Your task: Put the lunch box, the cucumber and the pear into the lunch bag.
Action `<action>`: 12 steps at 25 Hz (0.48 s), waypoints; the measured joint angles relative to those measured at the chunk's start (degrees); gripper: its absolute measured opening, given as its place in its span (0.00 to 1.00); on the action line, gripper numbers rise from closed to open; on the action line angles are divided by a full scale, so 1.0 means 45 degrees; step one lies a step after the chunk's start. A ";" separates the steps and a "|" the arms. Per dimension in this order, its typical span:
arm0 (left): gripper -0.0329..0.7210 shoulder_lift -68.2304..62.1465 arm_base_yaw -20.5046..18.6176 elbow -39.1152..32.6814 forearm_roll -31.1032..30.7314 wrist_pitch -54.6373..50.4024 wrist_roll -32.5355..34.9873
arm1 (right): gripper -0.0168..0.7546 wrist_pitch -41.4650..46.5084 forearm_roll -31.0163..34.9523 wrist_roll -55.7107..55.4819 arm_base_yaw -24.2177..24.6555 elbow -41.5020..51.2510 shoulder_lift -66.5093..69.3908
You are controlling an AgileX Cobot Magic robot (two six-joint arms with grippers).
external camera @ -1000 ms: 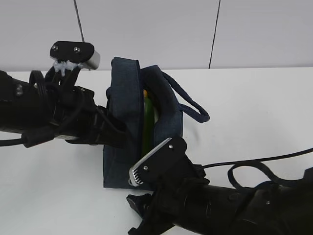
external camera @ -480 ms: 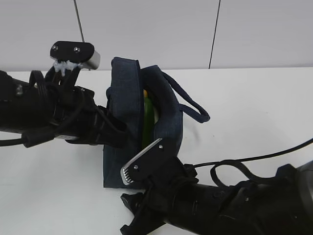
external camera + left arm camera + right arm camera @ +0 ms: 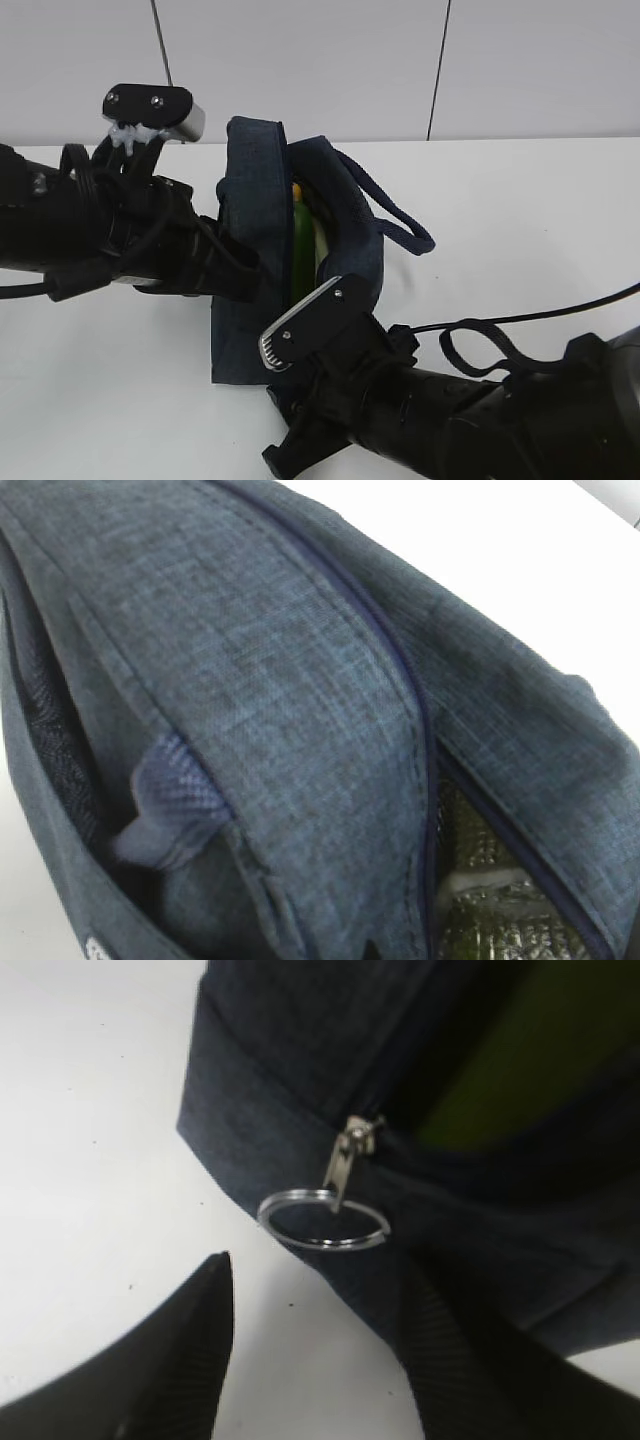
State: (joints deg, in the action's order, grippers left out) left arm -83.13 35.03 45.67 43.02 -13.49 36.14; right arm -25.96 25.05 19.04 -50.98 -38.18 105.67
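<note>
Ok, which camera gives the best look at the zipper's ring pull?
The right wrist view: the ring pull hangs sharp and unobstructed from the lunch bag, just beyond the open right gripper. The exterior view hides it behind the right arm; the left wrist view shows only fabric, zipper track and some green contents.

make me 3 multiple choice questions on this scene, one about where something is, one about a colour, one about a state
1. Where is the cucumber?
A. on the table beside the bag
B. inside the lunch bag
C. in the left gripper

2. What colour is the ring pull on the zipper?
A. silver metal
B. red
C. black

3. How does the right gripper stand to the ring pull?
A. shut on it
B. open, fingers on either side below it, not touching
C. out of view

Answers: 1 B, green shows in the bag's open gap in the exterior view. 2 A, the right wrist view shows a shiny silver ring. 3 B, both dark fingers sit apart below the ring.
</note>
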 joint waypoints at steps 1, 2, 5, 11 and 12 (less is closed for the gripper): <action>0.05 0.0000 0.0000 0.0000 -0.0001 0.0000 0.0000 | 0.57 0.0000 0.0119 0.0145 0.0000 0.0000 0.0000; 0.05 0.0000 0.0000 0.0000 -0.0001 0.0000 0.0000 | 0.57 0.0000 0.0175 0.0228 0.0009 0.0000 0.0000; 0.05 0.0000 0.0000 0.0000 -0.0001 0.0000 0.0000 | 0.57 0.0000 0.0233 0.0393 0.0033 0.0000 0.0000; 0.05 0.0000 0.0000 0.0000 -0.0001 0.0000 0.0000 | 0.57 -0.0138 -0.0286 0.0468 0.0030 -0.0038 0.0000; 0.05 0.0000 0.0000 0.0000 -0.0001 0.0000 0.0000 | 0.57 -0.0110 -0.0336 0.0468 0.0030 -0.0104 0.0000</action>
State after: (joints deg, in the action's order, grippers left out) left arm -83.13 35.03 45.67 43.02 -13.49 36.14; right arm -26.45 23.54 21.14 -50.85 -38.65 105.67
